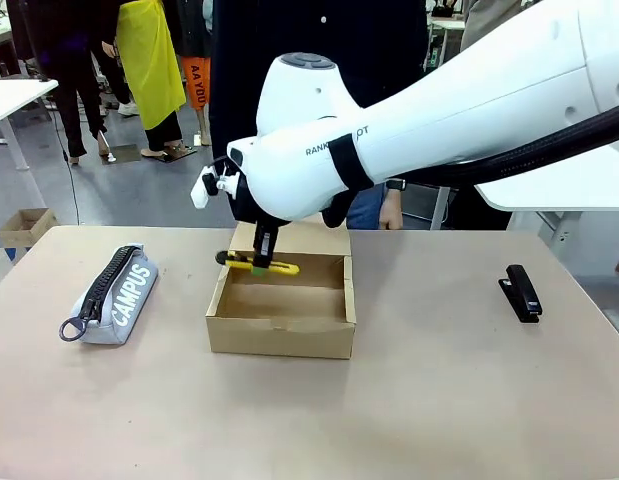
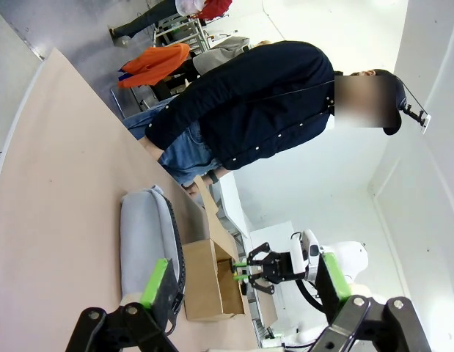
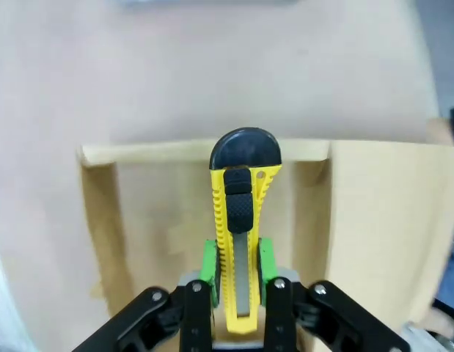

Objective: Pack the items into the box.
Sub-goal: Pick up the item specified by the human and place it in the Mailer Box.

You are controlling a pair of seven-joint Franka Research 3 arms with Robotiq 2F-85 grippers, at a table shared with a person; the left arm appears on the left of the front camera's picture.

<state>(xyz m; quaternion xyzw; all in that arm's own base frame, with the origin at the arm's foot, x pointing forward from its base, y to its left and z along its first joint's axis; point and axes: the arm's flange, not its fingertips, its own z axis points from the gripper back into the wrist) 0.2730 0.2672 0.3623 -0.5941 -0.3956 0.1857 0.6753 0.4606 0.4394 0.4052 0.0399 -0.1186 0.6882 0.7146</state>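
**Utility knife (image 1: 284,268) above the box (image 1: 279,335)**

Grips the utility knife (image 3: 241,213) in the right gripper (image 1: 260,263), level above the open box's far-left part. Holds the left gripper (image 2: 243,279) spread wide. Has the CAMPUS pouch (image 1: 119,292) lying left of the box.
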